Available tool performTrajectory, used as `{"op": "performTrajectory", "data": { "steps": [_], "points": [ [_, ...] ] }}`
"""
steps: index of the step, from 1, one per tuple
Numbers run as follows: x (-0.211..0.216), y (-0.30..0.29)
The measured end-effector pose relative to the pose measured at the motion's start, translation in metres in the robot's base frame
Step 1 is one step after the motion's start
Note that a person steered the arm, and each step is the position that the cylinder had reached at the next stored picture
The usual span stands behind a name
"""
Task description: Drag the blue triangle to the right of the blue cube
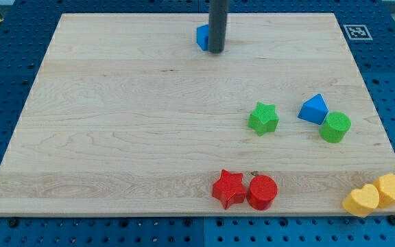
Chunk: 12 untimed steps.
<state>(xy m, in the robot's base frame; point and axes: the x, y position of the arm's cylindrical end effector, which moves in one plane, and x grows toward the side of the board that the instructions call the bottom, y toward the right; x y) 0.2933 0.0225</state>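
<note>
The blue cube (201, 36) sits near the view's top, just right of centre, partly hidden behind the dark rod. My tip (215, 51) rests on the board touching or just beside the cube's right side. The blue triangle (313, 109) lies far off at the view's right, at mid height, down and to the right of my tip. It touches or nearly touches the green cylinder (335, 127) at its lower right.
A green star (263, 118) lies left of the blue triangle. A red star (228, 189) and a red cylinder (262, 192) sit side by side at the bottom edge. A yellow heart (361, 200) and a yellow block (391, 189) sit at the bottom right corner.
</note>
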Motion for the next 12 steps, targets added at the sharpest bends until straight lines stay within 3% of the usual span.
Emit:
{"op": "performTrajectory", "data": {
  "steps": [1, 2, 3, 4, 5, 6, 9, 11, 12],
  "points": [
    [0.01, 0.013],
    [0.034, 0.061],
    [0.024, 0.071],
    [0.03, 0.145],
    [0.081, 0.24],
    [0.132, 0.271],
    [0.172, 0.16],
    [0.196, 0.145],
    [0.171, 0.108]
  ]
}}
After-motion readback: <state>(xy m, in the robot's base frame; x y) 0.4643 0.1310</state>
